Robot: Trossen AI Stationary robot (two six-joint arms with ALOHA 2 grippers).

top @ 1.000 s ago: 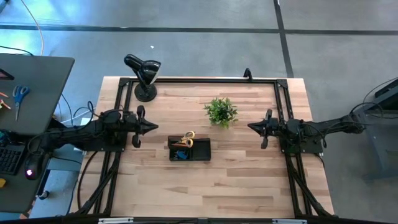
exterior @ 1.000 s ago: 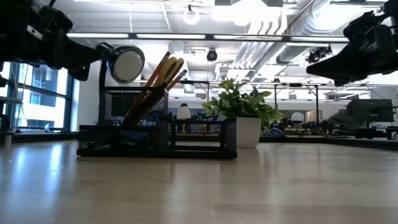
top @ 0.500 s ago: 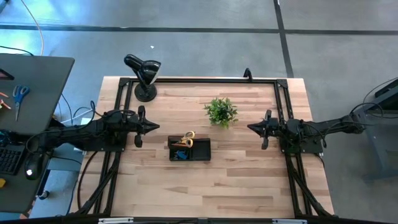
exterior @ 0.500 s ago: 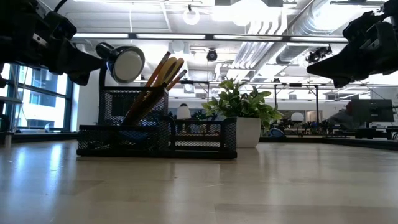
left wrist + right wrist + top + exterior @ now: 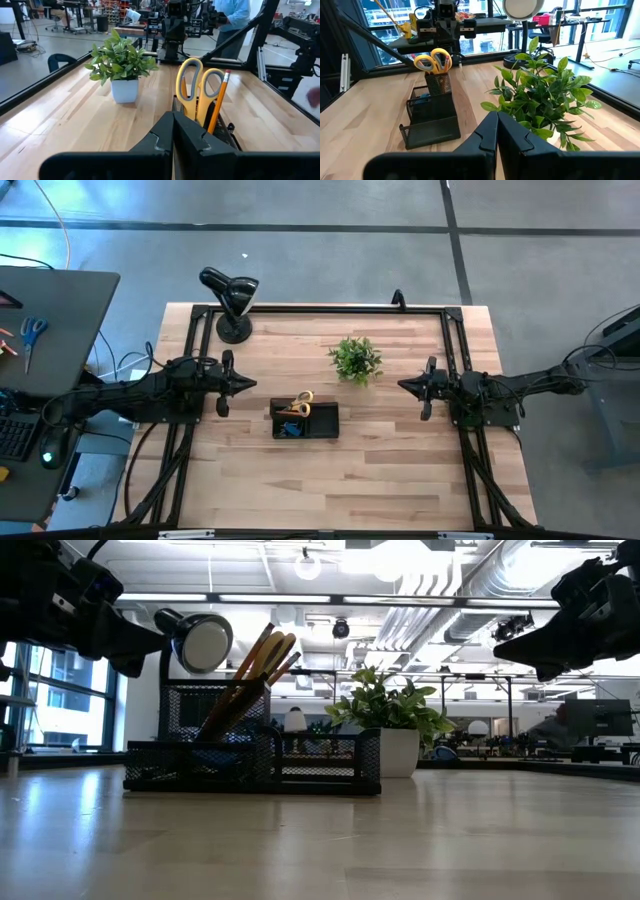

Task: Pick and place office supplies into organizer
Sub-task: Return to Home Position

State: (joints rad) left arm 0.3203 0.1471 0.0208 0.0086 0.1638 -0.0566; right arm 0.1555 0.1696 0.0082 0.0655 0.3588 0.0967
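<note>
My left pincer [image 5: 248, 383] hovers above the table [image 5: 340, 480], just off the rear left corner of the organizer [image 5: 327, 423] and apart from it. Its two fingers [image 5: 162, 137] are pressed together with nothing between them. My right pincer [image 5: 402, 385] hangs on the opposite side, pointing toward the middle of the table, its fingers [image 5: 487, 132] likewise closed on nothing.

The black mesh organizer sits near the table's centre, between the two pincers. In its tall cup stand the yellow-handled scissors [image 5: 200, 90], handles up. Beside them an orange pencil [image 5: 219, 102] leans in the cup with its eraser end up. A small blue piece [image 5: 421, 98] lies in a compartment beside the cup.

A small potted plant [image 5: 356, 359] stands just behind the organizer, toward my right arm's side, not touching it. A black gooseneck lamp [image 5: 232, 305] occupies the table's far left corner. Beyond the table, a person in a light blue top [image 5: 232, 11] stands among other equipment.
</note>
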